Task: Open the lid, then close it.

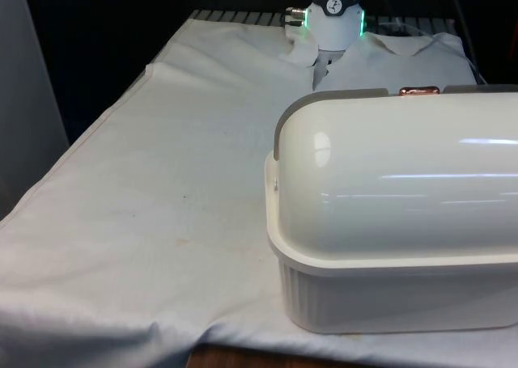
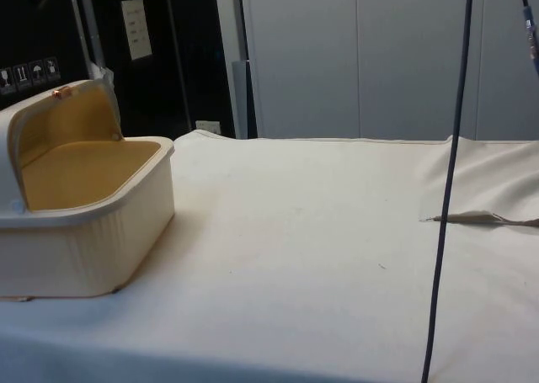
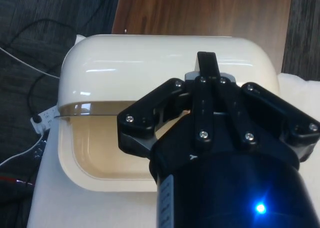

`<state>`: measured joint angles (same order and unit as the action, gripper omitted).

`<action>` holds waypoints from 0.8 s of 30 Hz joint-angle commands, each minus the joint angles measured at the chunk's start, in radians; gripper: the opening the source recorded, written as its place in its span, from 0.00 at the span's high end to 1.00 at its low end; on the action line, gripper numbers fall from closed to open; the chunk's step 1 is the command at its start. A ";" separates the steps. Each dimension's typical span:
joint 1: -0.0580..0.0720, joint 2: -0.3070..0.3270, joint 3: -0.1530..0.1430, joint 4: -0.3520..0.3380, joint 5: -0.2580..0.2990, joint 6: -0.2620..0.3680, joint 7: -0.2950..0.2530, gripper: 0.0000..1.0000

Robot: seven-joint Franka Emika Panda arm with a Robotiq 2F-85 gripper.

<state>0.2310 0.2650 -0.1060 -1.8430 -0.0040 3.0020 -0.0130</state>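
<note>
A cream bread box [image 1: 388, 222] stands at the table's near end on the front view's right, its back to that camera. Its domed roll lid [image 1: 405, 166] is rolled back and the box stands open. In the side view the yellowish inside [image 2: 80, 168] is bare, and the small copper handle [image 2: 61, 91] sits at the top of the raised lid [image 2: 50, 118]. That handle [image 1: 419, 90] also peeks over the lid's top edge in the front view. In the wrist view my gripper [image 3: 206, 62] hangs above the lid [image 3: 150, 62], its fingers [image 3: 206, 70] pressed together and shut on nothing.
The white cloth [image 2: 337, 231] covers most of the table, with a fold [image 2: 480, 219] at the side view's right. A thin black cable [image 2: 446, 189] hangs down close to the side camera. Past the table's end, the wrist view has dark floor with cables [image 3: 30, 97].
</note>
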 commanded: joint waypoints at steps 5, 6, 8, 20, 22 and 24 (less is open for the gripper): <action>0.002 0.005 -0.004 0.005 -0.003 -0.002 0.004 1.00; 0.002 0.005 -0.003 0.005 -0.002 -0.002 0.002 1.00; 0.001 0.004 -0.001 0.003 -0.001 0.000 0.001 1.00; -0.005 0.004 0.008 0.016 0.008 -0.027 -0.007 1.00; -0.005 0.000 0.008 0.023 0.009 -0.044 -0.007 1.00; -0.005 -0.006 0.007 0.035 0.008 -0.074 -0.008 1.00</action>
<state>0.2290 0.2670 -0.1060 -1.8050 -0.0030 2.9410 -0.0150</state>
